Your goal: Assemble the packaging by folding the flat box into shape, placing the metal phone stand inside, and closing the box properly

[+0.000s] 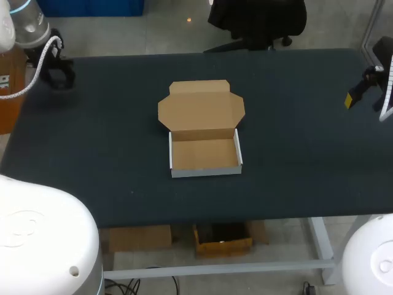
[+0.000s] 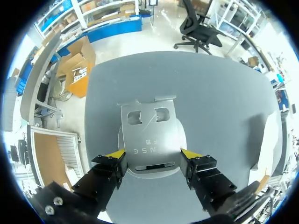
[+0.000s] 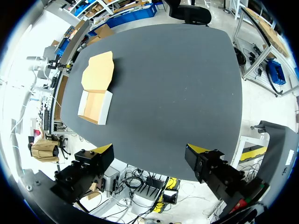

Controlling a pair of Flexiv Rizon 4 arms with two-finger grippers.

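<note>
The cardboard box [image 1: 204, 132] stands near the middle of the table, folded into a shallow white-sided tray with its brown lid [image 1: 201, 107] lying open and flat behind it. It also shows far ahead of my right gripper, the box [image 3: 96, 93]. The grey metal phone stand [image 2: 148, 126] sits between the fingers of my left gripper [image 2: 153, 156], both yellow tips pressing on the edges of its flat plate. That left gripper [image 1: 58, 72] is at the table's far left corner. My right gripper [image 3: 152, 151] hangs open with nothing in it over the table's right edge [image 1: 356, 95].
The dark table top [image 1: 92, 135] stretches wide on both sides of the box and in front of it. Nothing else lies on it.
</note>
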